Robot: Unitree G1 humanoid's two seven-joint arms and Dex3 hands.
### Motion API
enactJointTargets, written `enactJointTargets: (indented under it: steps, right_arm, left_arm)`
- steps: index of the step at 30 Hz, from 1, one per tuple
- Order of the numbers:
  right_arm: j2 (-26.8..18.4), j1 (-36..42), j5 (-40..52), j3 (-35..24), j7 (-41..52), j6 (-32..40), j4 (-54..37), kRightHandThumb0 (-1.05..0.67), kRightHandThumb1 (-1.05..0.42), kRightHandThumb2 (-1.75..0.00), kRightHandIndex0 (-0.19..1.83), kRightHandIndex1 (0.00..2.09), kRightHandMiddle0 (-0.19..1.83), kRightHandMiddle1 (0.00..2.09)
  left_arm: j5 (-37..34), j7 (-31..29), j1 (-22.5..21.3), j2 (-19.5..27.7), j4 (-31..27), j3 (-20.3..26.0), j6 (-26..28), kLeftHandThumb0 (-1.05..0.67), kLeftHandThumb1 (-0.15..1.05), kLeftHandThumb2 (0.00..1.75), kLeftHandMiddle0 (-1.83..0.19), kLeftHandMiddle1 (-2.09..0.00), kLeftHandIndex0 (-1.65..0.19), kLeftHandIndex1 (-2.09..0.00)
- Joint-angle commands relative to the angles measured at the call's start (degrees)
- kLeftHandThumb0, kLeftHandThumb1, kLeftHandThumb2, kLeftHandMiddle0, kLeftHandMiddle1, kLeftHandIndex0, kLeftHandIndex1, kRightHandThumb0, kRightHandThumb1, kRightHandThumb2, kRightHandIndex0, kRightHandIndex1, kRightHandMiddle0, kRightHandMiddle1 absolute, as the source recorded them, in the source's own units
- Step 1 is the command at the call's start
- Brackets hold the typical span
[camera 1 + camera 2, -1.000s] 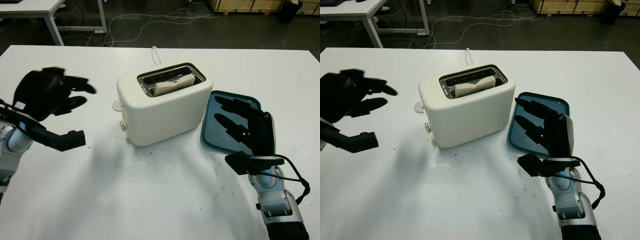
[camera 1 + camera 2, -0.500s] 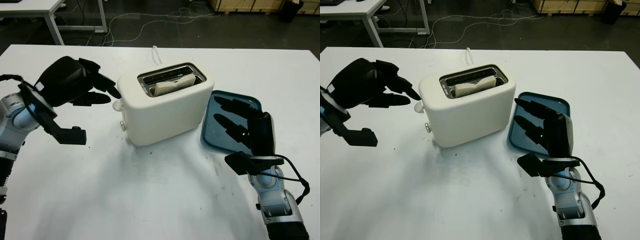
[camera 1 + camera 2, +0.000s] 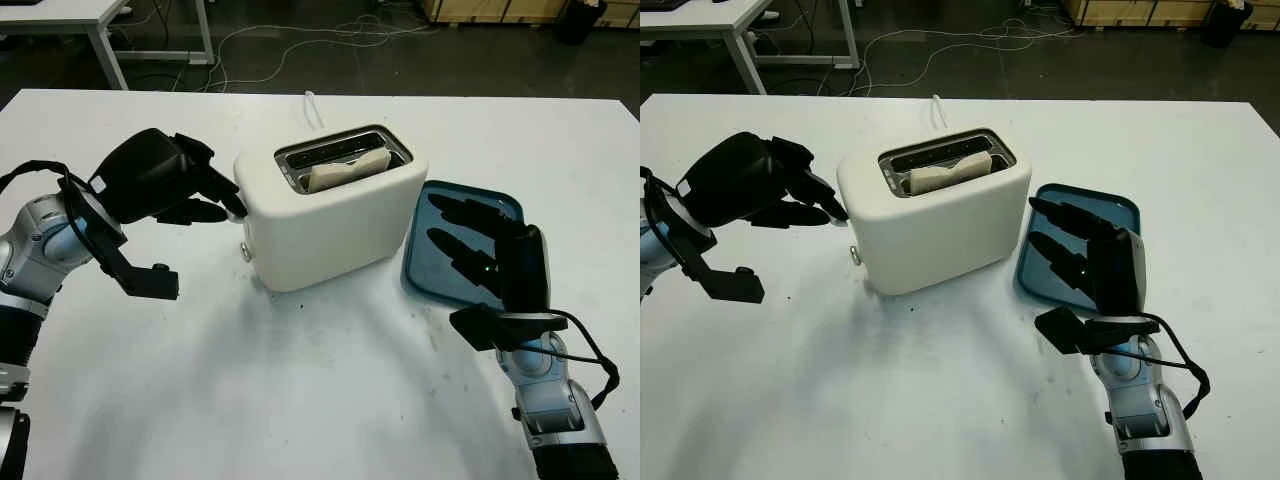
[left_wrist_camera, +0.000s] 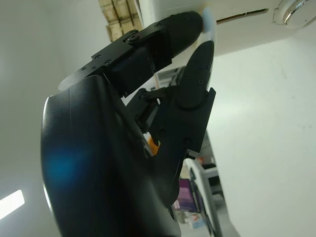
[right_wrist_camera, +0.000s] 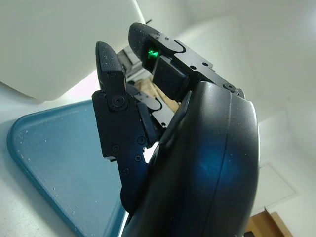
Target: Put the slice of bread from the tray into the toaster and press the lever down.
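Bread sits in the toaster; empty, uncurled left hand touches its lever.

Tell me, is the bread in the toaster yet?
Yes. The bread stands in the toaster slot, top poking out.

lever apparently hidden behind left hand fingers
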Motion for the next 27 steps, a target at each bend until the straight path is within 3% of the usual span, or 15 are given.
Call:
enactJointTargets:
  steps: [1, 12, 19, 27]
  right_arm:
    - [-0.3, 0.1, 0.1, -0.1, -0.6, -1.3, 0.2, -0.40, -0.92, -0.08, 0.87, 0.40, 0.96, 0.00]
    - [-0.3, -0.1, 1.3, 0.0, -0.2, -3.5, 1.8, -0.40, -0.92, -0.08, 0.89, 0.39, 0.97, 0.00]
    - [-0.3, -0.1, 1.4, -0.1, -0.1, -3.5, 2.0, -0.39, -0.92, -0.07, 0.89, 0.39, 0.97, 0.00]
    - [-0.3, 0.0, 1.1, -0.1, -0.1, -3.2, 1.6, -0.39, -0.92, -0.07, 0.89, 0.39, 0.96, 0.00]
  left_arm:
    - [1.0, 0.6, -1.0, -0.4, 0.6, -0.6, -0.5, -0.17, 0.77, 0.00, -0.88, -1.14, -1.13, -0.25]
    - [3.1, 3.4, -3.5, 0.3, 3.8, 0.1, -1.7, -0.20, 0.80, 0.01, -0.85, -1.29, -1.13, -0.24]
    - [4.0, 5.8, -4.0, 0.4, 3.7, 0.6, -1.6, -0.19, 0.77, 0.00, -0.93, -0.99, -1.16, -0.24]
    - [2.9, 4.5, -3.4, -0.2, 3.6, -0.3, -0.9, -0.18, 0.75, 0.00, -0.98, -1.05, -1.18, -0.20]
